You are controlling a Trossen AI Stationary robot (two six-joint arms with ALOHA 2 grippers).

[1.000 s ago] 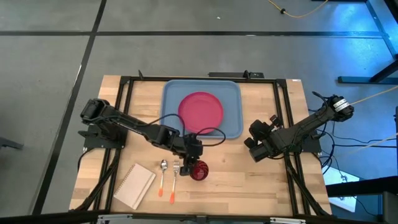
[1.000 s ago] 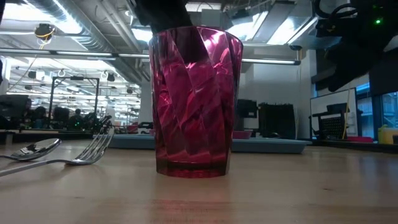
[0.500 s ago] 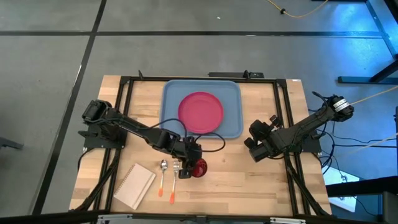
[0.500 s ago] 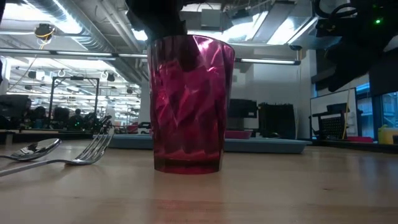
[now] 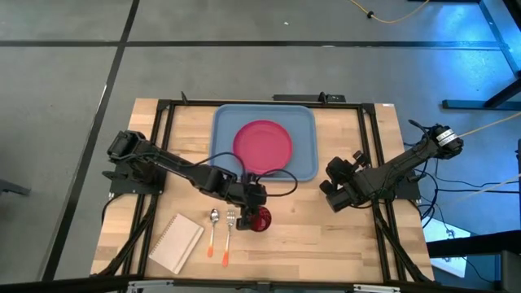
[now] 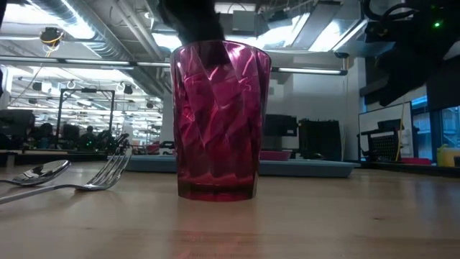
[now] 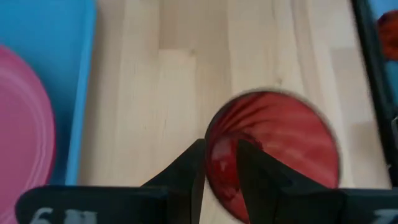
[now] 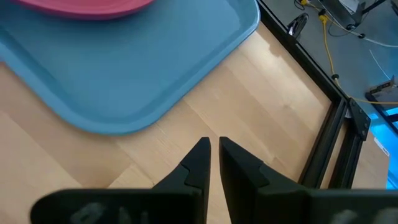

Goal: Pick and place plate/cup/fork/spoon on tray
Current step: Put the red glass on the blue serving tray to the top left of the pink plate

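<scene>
While the cup stands upright on the wood surface just right of the fork & spoon, the left hand straddles its rim, one finger inside, one outside. The plate lies in the tray. The right hand waits nr the tray's right edge, fingers nearly together, holding nothing.

High view: the plate lies in the tray at upper centre of the worktop; below it stands the cup, with fork, spoon and notebook in turn to its left
</scene>
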